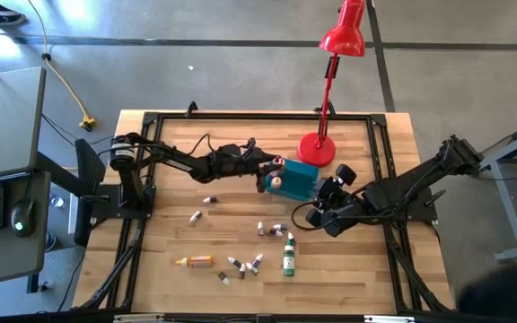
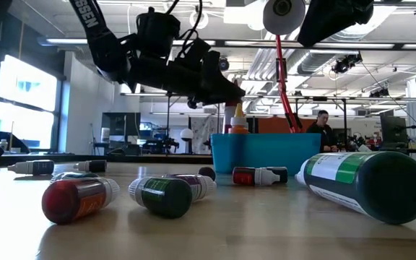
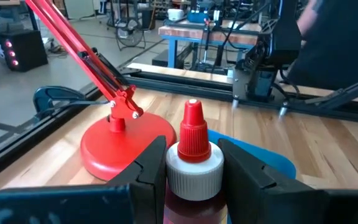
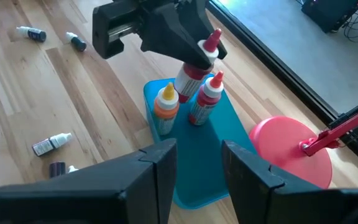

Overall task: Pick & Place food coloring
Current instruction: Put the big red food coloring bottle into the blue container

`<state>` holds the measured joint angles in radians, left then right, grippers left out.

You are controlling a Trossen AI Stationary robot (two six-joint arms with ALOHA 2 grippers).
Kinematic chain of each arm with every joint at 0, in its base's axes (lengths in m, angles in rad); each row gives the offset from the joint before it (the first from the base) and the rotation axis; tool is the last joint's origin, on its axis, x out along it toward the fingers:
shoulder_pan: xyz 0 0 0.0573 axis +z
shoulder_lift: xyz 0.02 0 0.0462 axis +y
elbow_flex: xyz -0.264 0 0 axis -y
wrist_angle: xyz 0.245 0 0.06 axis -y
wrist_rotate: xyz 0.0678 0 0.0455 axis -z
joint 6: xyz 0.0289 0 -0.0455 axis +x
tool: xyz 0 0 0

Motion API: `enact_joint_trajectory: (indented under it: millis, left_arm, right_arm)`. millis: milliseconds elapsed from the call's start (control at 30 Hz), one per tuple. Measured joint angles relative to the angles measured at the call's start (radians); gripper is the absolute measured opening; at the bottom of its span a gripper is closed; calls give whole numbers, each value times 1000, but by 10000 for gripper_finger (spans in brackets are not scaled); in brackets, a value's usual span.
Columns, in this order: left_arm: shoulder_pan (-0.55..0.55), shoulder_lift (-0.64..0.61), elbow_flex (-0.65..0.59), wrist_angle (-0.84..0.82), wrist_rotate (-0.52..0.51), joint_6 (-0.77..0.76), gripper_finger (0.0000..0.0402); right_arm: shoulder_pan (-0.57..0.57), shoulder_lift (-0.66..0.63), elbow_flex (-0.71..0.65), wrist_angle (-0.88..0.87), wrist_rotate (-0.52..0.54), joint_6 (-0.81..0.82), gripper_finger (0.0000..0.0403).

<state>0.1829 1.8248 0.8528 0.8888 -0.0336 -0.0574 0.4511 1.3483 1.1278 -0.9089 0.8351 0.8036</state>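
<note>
Two dark, matte jointed arms trail black cables, each ending in a blocky black two-fingered hand.

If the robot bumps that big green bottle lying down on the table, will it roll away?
Probably, yes. The green bottle is round and lies on its side on the smooth wooden table, so a sideways nudge would likely roll it. Its cap end looks narrower, so it may curve.

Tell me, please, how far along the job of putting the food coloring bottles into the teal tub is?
Done: two bottles, an orange-capped bottle and a red-capped bottle, stand in the teal tub. In hand: the left gripper holds a third red bottle over the tub. Left: about ten bottles lie on the table, including the large green bottle. The right gripper waits open beside the tub.
</note>
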Motion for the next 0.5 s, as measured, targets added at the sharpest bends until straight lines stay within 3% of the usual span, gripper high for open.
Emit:
enact_joint_trajectory:
  millis: [500]
  left_arm:
    - [-7,29,1,10,-17,27,102]
  right_arm:
    - [0,0,0,0,-4,0,119]
